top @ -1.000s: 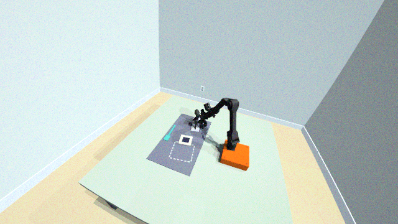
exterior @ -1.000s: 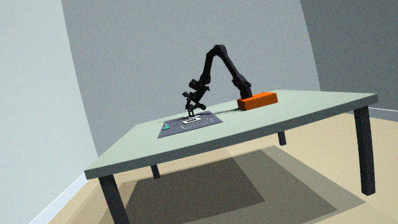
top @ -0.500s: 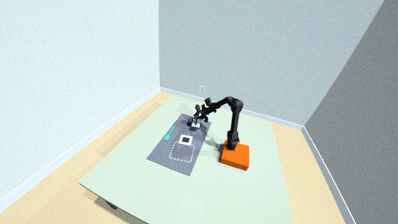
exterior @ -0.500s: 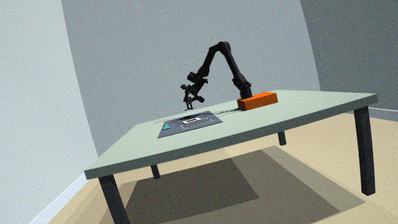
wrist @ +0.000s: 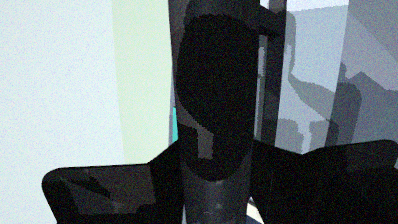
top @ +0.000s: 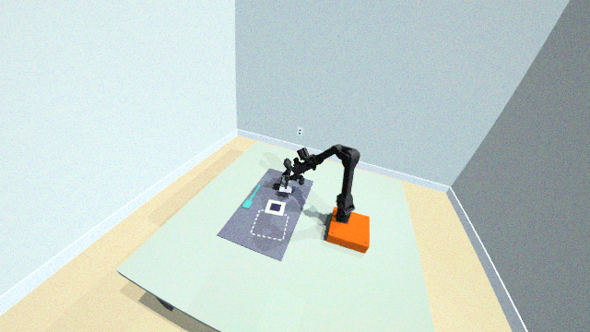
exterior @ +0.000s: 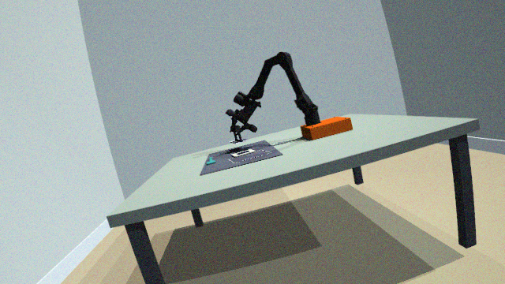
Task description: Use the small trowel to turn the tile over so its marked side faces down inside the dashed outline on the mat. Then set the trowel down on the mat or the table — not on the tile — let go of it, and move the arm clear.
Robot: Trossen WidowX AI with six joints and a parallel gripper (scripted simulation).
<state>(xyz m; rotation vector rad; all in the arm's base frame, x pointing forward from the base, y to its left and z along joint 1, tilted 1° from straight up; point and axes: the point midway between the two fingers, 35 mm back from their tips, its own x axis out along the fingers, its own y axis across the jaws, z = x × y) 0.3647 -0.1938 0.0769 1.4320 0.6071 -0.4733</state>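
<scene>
My gripper (top: 286, 183) (exterior: 238, 140) is shut on the small trowel and holds it above the far part of the mat (top: 235, 231) (exterior: 212, 169). The trowel's pale blade (top: 286, 189) shows below the fingers. In the wrist view, dark parts hide the grip itself. The tile (top: 276, 207) (exterior: 242, 153), white with a dark square on its upper face, lies flat on the mat. It is nearer the front than the gripper, just beyond the dashed outline (top: 287, 226).
A teal spatula-like tool (top: 248, 202) (exterior: 211, 161) lies on the mat's left side. The orange base block (top: 352, 231) (exterior: 329, 128) carries the arm on the table (top: 207, 272) (exterior: 316, 158), to the right of the mat.
</scene>
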